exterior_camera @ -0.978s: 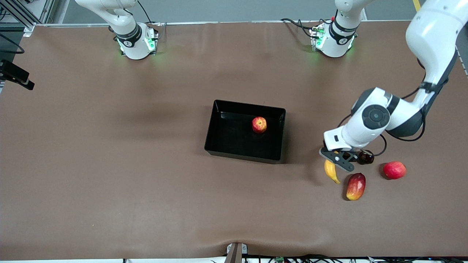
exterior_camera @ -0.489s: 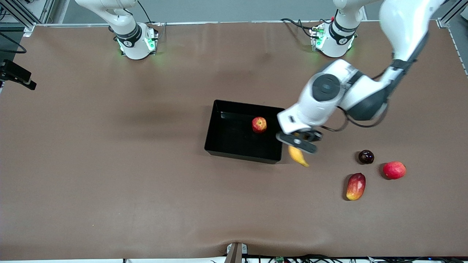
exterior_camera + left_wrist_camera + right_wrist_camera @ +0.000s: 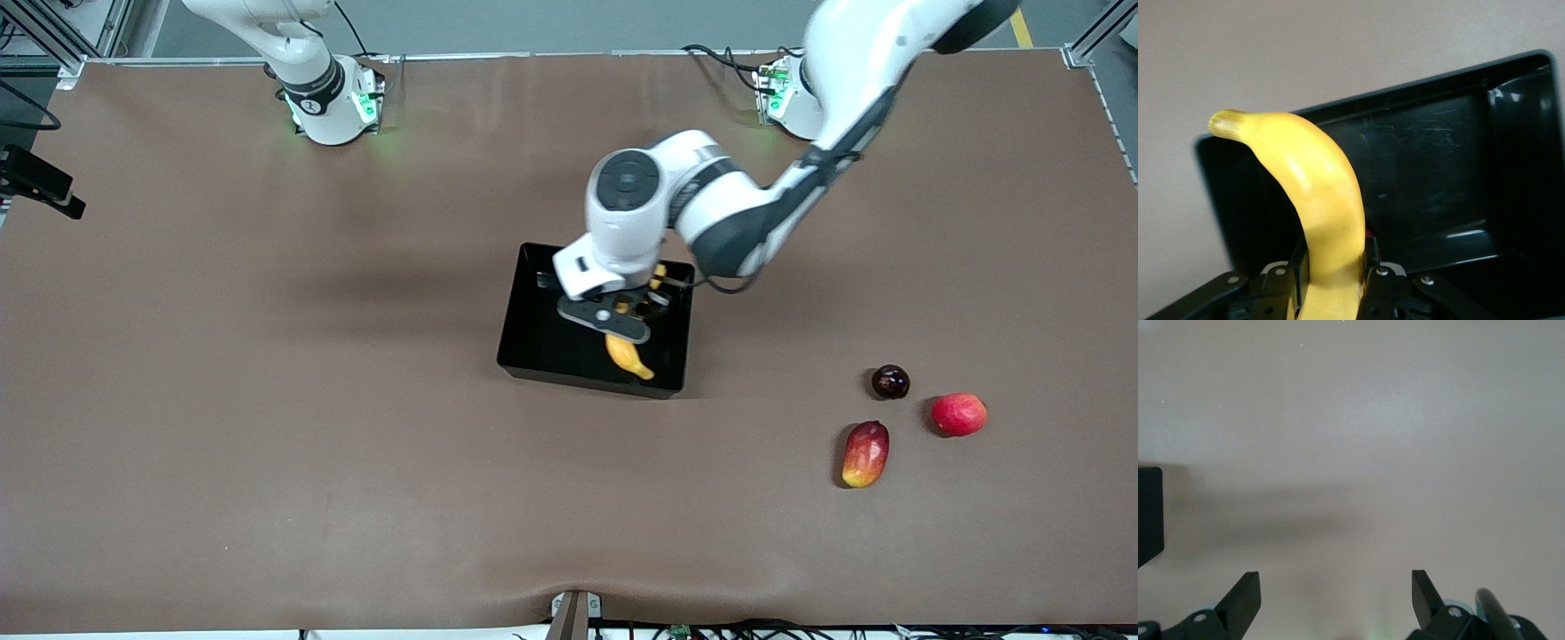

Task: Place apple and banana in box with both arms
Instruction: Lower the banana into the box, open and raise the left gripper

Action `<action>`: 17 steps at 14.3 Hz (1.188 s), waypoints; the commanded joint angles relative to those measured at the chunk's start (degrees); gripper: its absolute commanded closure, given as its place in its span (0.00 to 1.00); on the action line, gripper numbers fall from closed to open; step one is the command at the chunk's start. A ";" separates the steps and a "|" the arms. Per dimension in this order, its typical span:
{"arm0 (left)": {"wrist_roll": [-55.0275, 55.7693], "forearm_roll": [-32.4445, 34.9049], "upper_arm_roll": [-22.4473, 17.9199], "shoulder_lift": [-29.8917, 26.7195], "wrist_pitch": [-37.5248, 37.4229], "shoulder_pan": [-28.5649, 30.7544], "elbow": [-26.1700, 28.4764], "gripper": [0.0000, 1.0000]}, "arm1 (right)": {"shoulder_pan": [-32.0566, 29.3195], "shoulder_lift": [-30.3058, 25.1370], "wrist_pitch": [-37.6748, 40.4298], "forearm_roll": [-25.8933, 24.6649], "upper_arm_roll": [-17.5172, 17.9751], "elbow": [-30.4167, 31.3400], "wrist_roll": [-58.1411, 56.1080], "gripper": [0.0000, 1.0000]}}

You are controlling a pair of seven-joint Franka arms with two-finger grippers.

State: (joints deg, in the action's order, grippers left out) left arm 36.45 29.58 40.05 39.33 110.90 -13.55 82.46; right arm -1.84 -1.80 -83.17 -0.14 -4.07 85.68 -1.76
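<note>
My left gripper (image 3: 622, 331) is shut on the yellow banana (image 3: 629, 357) and holds it over the black box (image 3: 532, 267), above the box's side nearer the front camera. In the left wrist view the banana (image 3: 1318, 193) rises from between the fingers (image 3: 1388, 283), with the box floor (image 3: 1438, 173) below it. The apple is hidden under the left hand in the front view. My right gripper (image 3: 1336, 593) is open and empty over bare brown table. It shows at the left edge of the front view, and the right arm waits near its base (image 3: 324, 98).
Three fruits lie toward the left arm's end, nearer the front camera than the box: a dark round fruit (image 3: 890, 381), a pinkish-red fruit (image 3: 958, 414) and a red-yellow mango-like fruit (image 3: 865, 454). My right gripper (image 3: 40, 182) juts in at the right arm's end.
The left gripper lifted the banana from beside the other fruits and carried it toward the right arm's end, to over the box. The apple is now covered by the hand.
</note>
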 commanded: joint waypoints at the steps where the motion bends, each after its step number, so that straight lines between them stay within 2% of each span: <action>1: 2.47 -1.98 -4.63 4.52 -1.30 -7.78 -7.91 1.00 | -1.15 -0.48 0.28 0.85 0.56 -0.34 -0.70 0.00; 3: 3.97 -2.51 -5.86 6.63 0.36 -10.25 -9.24 1.00 | -1.24 -0.48 0.28 0.94 0.56 -0.42 -0.70 0.00; 9: 6.61 -2.34 -7.09 10.59 6.24 -12.63 -9.07 1.00 | -1.15 -0.48 0.37 0.94 0.56 -0.34 -0.62 0.00; 13: 7.05 -2.60 -13.58 11.74 6.88 -18.16 -8.89 1.00 | -1.33 -0.40 0.55 0.93 0.47 -0.34 -0.62 0.00; 17: 8.72 -2.51 -13.95 14.72 9.51 -18.44 -8.81 1.00 | -1.68 -0.40 0.55 0.94 0.47 -0.34 -0.62 0.00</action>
State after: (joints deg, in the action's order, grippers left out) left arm 44.49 27.81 26.69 52.00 119.28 -31.40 75.42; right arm -2.01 -1.80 -83.11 -0.14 -4.30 85.66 -1.76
